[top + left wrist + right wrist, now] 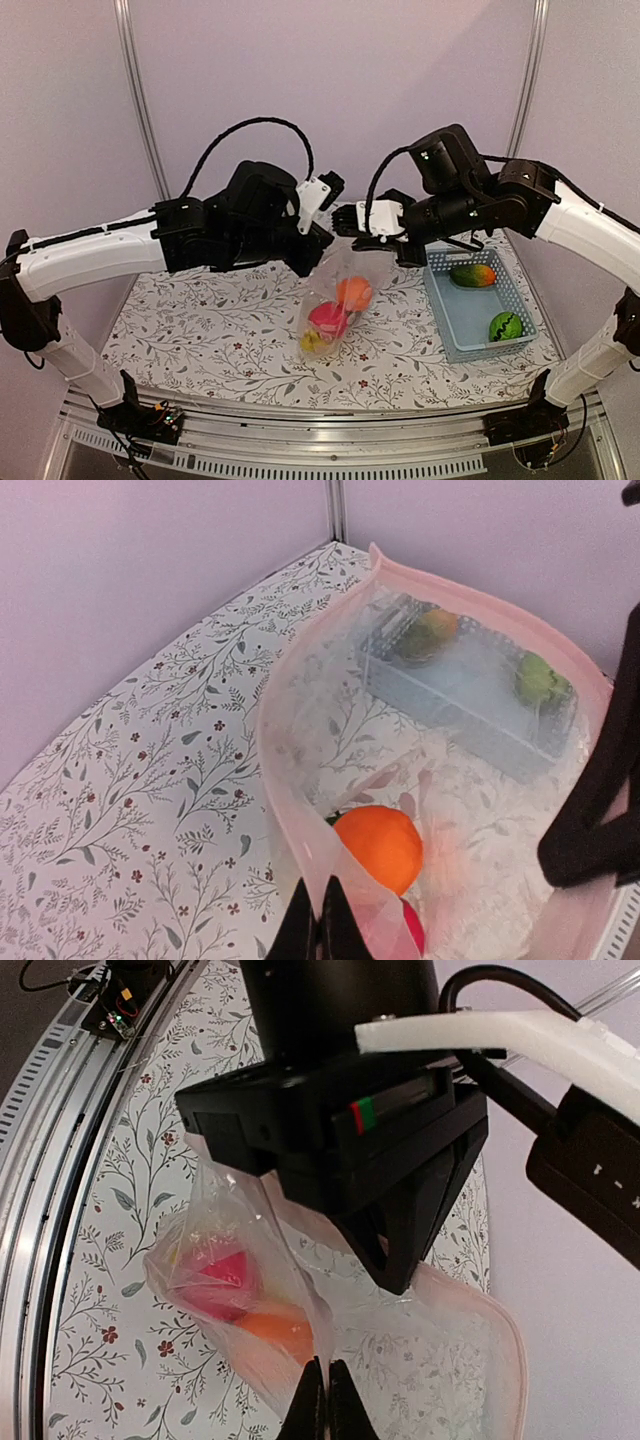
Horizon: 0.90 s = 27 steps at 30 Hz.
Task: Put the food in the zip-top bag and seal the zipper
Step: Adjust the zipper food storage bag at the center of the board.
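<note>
- Between and just below the two claws in the top view, the zip-top bag (335, 300) hangs mouth-up, with the left claw (318, 238) and right claw (347, 222) meeting at its rim. An orange (354, 292), an apple (328, 318) and bananas (312, 342) sag low inside. Only this view shows the basket (480, 335) directly, right of the right claw, holding the mango (472, 275) and striped ball (505, 326).
- Left wrist view: the left claw is fully closed, pinching the pink zipper (268, 750). The mouth gapes wide ahead of it, which the top view hides.
- Right wrist view: the right claw is closed tight on the bag's film near the far rim, opposite the left claw's grip.
- The film looks thin, limp and slippery. The stiffer zipper strip is likely the surest hold.
</note>
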Available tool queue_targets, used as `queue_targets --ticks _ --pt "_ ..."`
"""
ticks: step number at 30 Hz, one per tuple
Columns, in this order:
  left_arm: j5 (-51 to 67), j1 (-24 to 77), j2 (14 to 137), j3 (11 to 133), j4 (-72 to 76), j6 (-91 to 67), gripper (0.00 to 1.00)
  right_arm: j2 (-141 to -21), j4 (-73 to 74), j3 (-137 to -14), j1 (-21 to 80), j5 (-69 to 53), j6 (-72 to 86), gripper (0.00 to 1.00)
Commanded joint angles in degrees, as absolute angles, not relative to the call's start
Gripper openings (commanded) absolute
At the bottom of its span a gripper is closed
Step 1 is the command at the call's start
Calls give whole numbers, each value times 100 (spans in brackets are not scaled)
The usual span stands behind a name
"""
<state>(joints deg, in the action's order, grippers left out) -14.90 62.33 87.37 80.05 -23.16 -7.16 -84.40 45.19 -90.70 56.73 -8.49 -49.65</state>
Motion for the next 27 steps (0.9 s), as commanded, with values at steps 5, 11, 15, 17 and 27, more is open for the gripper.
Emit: queue_targets --ticks 5,11,15,17,27 --pt "-2201 6021 8712 9003 -3244 -169 0 -8566 4802 -9242 5713 -1430 -4877 1" --pt "-2327 6007 8954 9191 -3491 -155 0 -8455 4815 -9467 5713 -1505 -4784 4" --pt "-2355 5984 8970 9130 -3480 -98 0 -8405 4746 -9212 5713 -1388 -4757 26" --pt "-2321 5969 9001 9117 -3476 -84 0 -8348 4724 -9089 5713 -1393 -4687 32" --pt "-2185 5944 9164 9148 -3516 86 0 -7611 4928 -8911 4906 -2535 -4278 38"
